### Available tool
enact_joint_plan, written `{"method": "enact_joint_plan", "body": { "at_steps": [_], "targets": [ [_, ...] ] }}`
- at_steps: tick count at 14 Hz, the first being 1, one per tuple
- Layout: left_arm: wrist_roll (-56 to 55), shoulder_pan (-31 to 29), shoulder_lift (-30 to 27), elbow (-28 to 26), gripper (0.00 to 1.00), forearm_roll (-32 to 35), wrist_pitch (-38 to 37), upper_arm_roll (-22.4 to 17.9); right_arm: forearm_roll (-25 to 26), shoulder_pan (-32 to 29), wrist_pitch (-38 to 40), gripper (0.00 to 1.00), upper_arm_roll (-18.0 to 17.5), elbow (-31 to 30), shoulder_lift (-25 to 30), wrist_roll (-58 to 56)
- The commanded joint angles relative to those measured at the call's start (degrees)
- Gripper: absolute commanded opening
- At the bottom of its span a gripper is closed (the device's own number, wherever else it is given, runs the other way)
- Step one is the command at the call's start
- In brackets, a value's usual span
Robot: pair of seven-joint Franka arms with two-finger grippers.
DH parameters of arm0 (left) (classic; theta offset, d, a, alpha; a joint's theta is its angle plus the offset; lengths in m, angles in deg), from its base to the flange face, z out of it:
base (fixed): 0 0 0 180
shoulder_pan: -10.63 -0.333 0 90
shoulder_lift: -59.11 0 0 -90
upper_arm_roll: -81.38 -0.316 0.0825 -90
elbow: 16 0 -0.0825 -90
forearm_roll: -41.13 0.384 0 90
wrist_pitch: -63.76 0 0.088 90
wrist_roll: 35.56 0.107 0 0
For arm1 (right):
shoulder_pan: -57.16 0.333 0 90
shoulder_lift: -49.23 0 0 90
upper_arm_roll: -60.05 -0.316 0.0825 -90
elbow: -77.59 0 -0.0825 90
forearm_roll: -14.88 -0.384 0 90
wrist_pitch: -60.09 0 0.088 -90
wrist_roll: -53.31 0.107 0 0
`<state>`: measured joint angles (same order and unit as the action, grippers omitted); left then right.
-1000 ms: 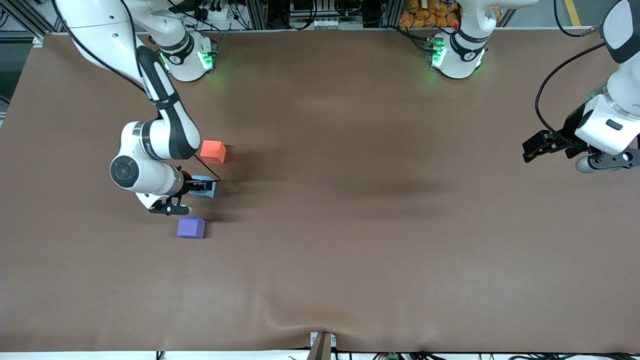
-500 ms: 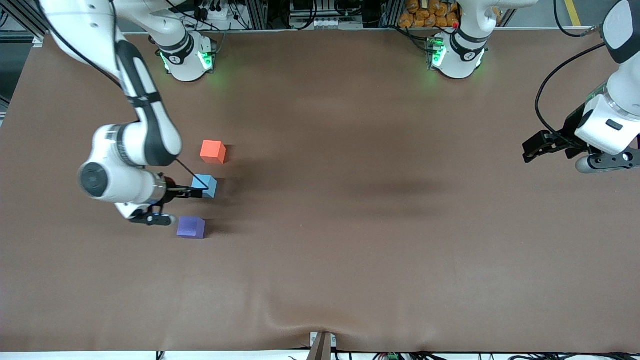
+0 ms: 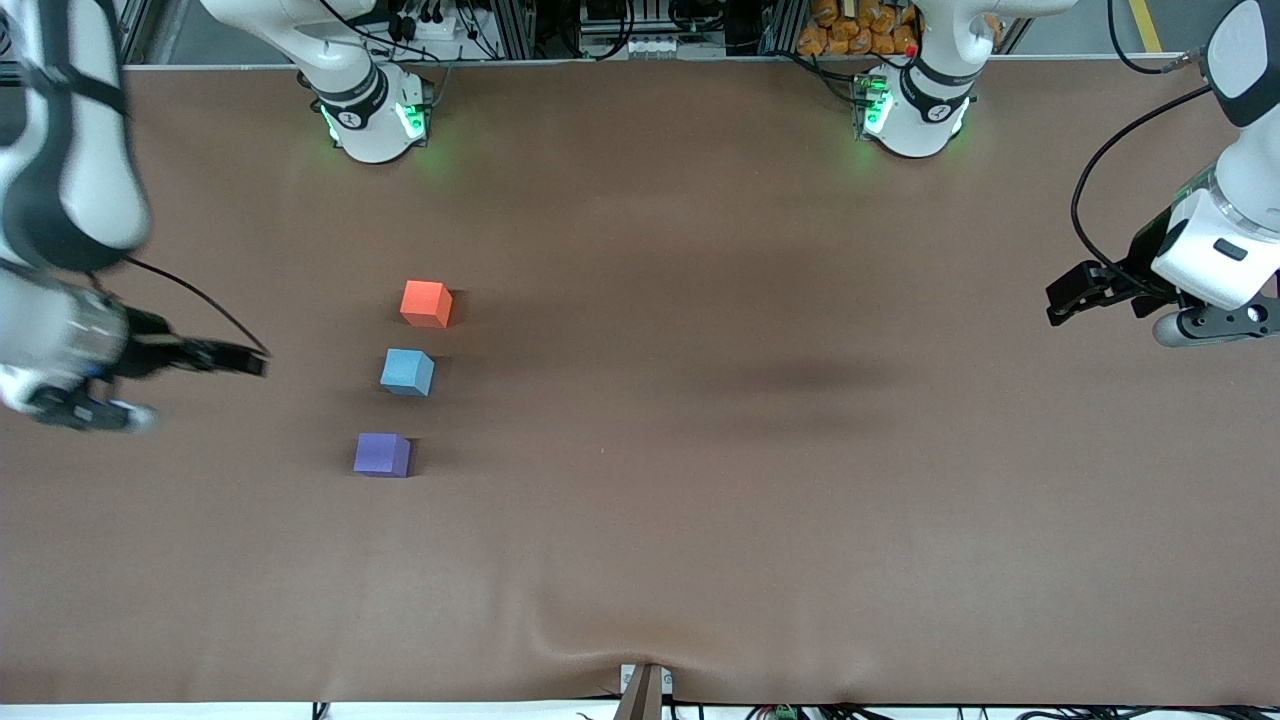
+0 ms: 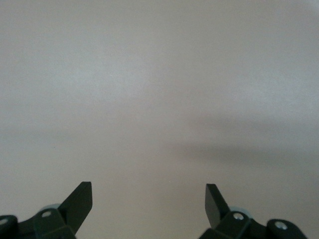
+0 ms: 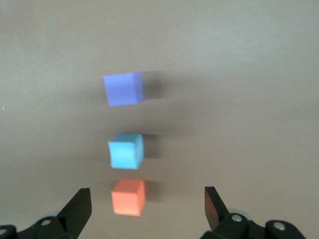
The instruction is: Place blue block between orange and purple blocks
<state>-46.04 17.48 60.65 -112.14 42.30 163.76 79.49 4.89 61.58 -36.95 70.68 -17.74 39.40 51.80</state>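
The blue block (image 3: 406, 372) sits on the table between the orange block (image 3: 425, 303) and the purple block (image 3: 382, 455), apart from both. The three form a slightly slanted row. My right gripper (image 3: 245, 360) is open and empty, up over bare table toward the right arm's end, away from the blocks. In the right wrist view all three show ahead of the open gripper (image 5: 147, 191): purple block (image 5: 123, 88), blue block (image 5: 126, 151), orange block (image 5: 128, 196). My left gripper (image 3: 1065, 300) waits open and empty at the left arm's end; in the left wrist view it (image 4: 148, 185) is over bare table.
The brown table cover (image 3: 700, 450) has a wrinkle near its front edge (image 3: 600, 640). The two arm bases (image 3: 375, 110) (image 3: 910, 105) stand along the table's edge farthest from the front camera.
My right gripper has let go of the blue block and pulled away toward the right arm's end of the table. The blue block stays between the other two. The left arm has not moved.
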Motion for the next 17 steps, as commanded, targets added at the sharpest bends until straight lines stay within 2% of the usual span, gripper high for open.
{"method": "enact_joint_plan", "body": {
  "at_steps": [1, 2, 5, 7, 10, 17],
  "targets": [
    [1.16, -0.53, -0.83, -0.18, 1.00, -0.92, 0.37, 0.12, 3.66, -4.23, 5.26, 1.00, -3.68, -1.71, 8.49, 0.02],
    [1.16, -0.62, -1.27, -0.18, 1.00, -0.92, -0.07, 0.12, 4.28, -5.81, 7.02, 1.00, -4.30, -1.62, 10.52, 0.02],
    [0.99, -0.79, -3.03, -0.01, 1.00, -1.00, -1.47, -0.14, 6.73, -5.48, 11.68, 1.00, -4.22, -0.74, 13.43, 0.64],
    [0.20, -0.79, -4.52, -0.18, 1.00, -1.26, -2.53, -0.23, 7.88, -5.39, 15.72, 1.00, -4.48, 3.37, 13.61, 0.55],
    [0.11, -0.79, -6.63, -0.27, 1.00, -1.27, -4.98, -0.32, 11.12, -3.90, 16.01, 1.00, -5.18, 5.23, 13.26, 0.64],
    [1.25, -0.79, -11.12, 0.52, 1.00, -2.59, -11.40, 0.12, 10.87, -3.72, 18.56, 1.00, -5.18, 7.17, 13.08, 0.73]
  ]
}}
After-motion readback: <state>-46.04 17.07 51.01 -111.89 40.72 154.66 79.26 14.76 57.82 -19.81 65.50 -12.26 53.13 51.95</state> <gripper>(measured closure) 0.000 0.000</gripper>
